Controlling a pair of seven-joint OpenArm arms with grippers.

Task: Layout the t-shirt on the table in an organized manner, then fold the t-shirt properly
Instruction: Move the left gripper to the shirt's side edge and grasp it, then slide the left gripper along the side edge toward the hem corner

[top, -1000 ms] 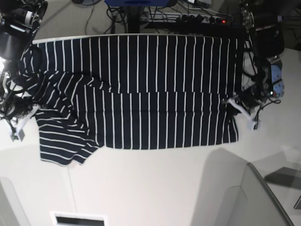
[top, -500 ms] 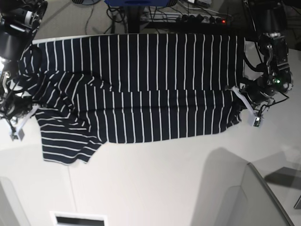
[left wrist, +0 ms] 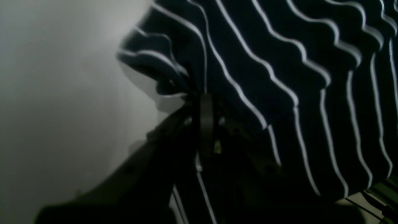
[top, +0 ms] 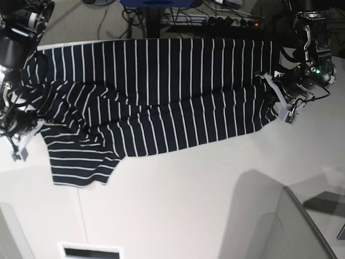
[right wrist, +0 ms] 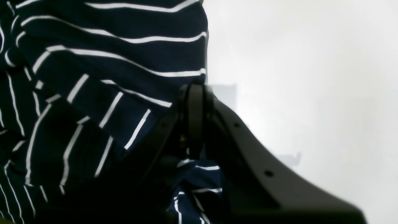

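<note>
The t-shirt [top: 161, 97], dark navy with thin white stripes, lies spread along the far side of the white table [top: 188, 205]. Its near hem slants up toward the right. At the right end, my left gripper [top: 277, 97] is shut on the shirt's corner. In the left wrist view the gripper [left wrist: 205, 102] pinches a bunched fold of the t-shirt [left wrist: 279, 62] above the table [left wrist: 62, 93]. At the left end, my right gripper [top: 32, 135] is shut on the shirt's edge beside the sleeve. In the right wrist view that gripper [right wrist: 194, 93] clamps the t-shirt [right wrist: 108, 62].
Cables and a power strip [top: 232, 21] lie beyond the table's far edge. A grey panel [top: 302, 226] stands at the near right corner. A white-framed slot [top: 89, 251] sits at the near edge. A thin seam [top: 81, 216] runs across the tabletop.
My left gripper has carried the shirt's right corner toward the far edge, pulling the near hem up into a slant. The right gripper has stayed where it was.
</note>
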